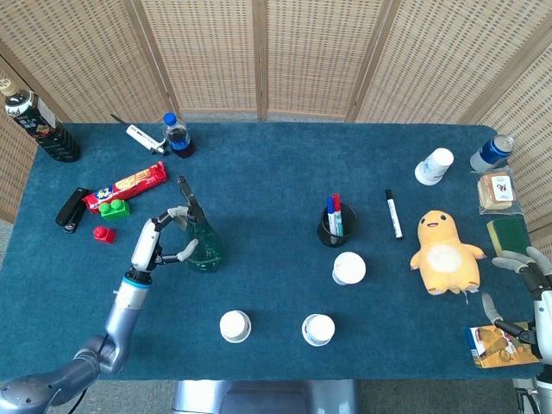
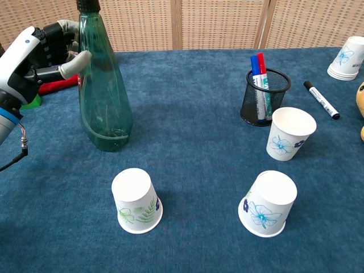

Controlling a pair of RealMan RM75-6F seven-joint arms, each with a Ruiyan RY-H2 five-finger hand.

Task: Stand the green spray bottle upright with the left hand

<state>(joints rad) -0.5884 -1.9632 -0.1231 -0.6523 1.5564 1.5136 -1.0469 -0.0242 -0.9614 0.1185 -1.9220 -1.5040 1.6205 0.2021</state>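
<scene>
Spray bottle (image 2: 104,96): green, translucent, standing upright on blue table (image 1: 276,181), left of centre, black nozzle at top.
Left hand (image 2: 35,56): beside bottle on its left, fingers curled around upper body, fingertips (image 2: 77,60) touching or nearly touching; firm grip or loosened, cannot tell. Head view: hand (image 1: 159,237) at bottle (image 1: 200,244).
Right hand (image 1: 528,269): at far right table edge, fingers spread, holding nothing, near green sponge (image 1: 507,233).
Pen holder (image 2: 264,96): black mesh, holding red and blue markers, right of centre.
Paper cups: one upright just in front of holder (image 2: 289,133); two upturned near front edge (image 2: 135,200), (image 2: 268,203); stack standing upturned at far right (image 2: 346,58).
Black marker (image 2: 321,99): lying loose right of holder.
Plush toy (image 1: 444,254): yellow, right side.
Snack bar (image 1: 126,186): red wrapper, left side, green block (image 1: 113,208) and red block (image 1: 103,233) just beside.
Black device (image 1: 72,208): left edge.
Dark bottle (image 1: 39,122): far left corner.
Small bottle, blue cap (image 1: 178,135): back left, white tool (image 1: 142,137) beside.
Blue-labelled bottle (image 1: 492,153): far right corner, packaged snack (image 1: 497,191) in front.
Orange packet (image 1: 493,344): front right corner.
</scene>
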